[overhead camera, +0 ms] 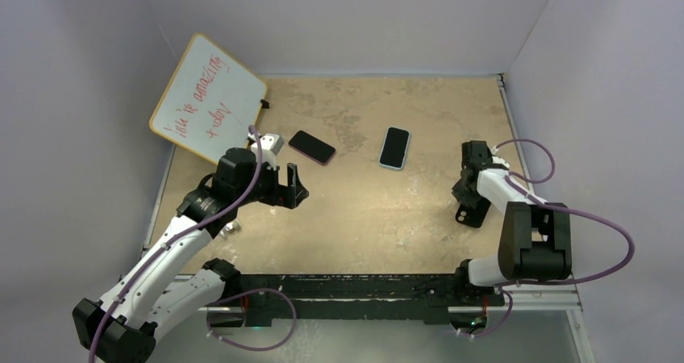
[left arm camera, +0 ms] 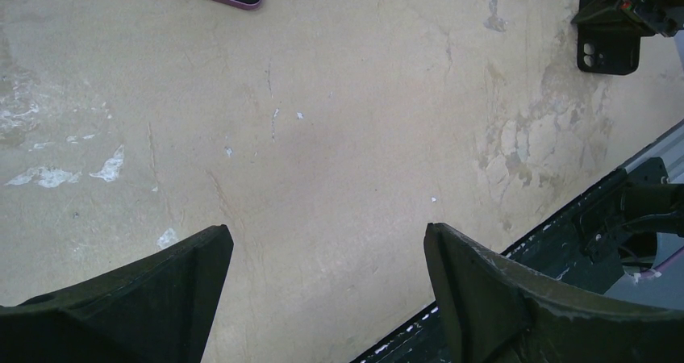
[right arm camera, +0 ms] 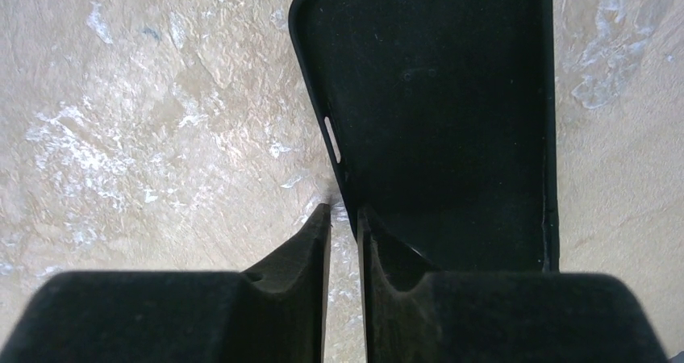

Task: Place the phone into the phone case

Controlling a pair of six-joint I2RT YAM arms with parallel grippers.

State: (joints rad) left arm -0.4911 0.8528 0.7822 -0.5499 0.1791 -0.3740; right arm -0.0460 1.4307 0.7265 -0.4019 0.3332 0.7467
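From above, the left gripper (overhead camera: 290, 187) hung near a pink-edged phone (overhead camera: 311, 146), and a blue-edged phone (overhead camera: 394, 148) lay mid-table (overhead camera: 363, 218). The right gripper (overhead camera: 469, 198) sat on the black case (overhead camera: 470, 215). In the left wrist view, its fingers (left arm camera: 484, 290) stood wide apart. In the right wrist view, narrowed fingers (right arm camera: 302, 250) stood around the case's side wall.

Tan table (overhead camera: 363, 214) w/ pink phone (overhead camera: 312, 147), blue phone (overhead camera: 394, 148), whiteboard (overhead camera: 207, 98).

left pincer (left arm camera: 327, 246) spread wide | right pincer (right arm camera: 344, 218) slightly open at phone case's edge
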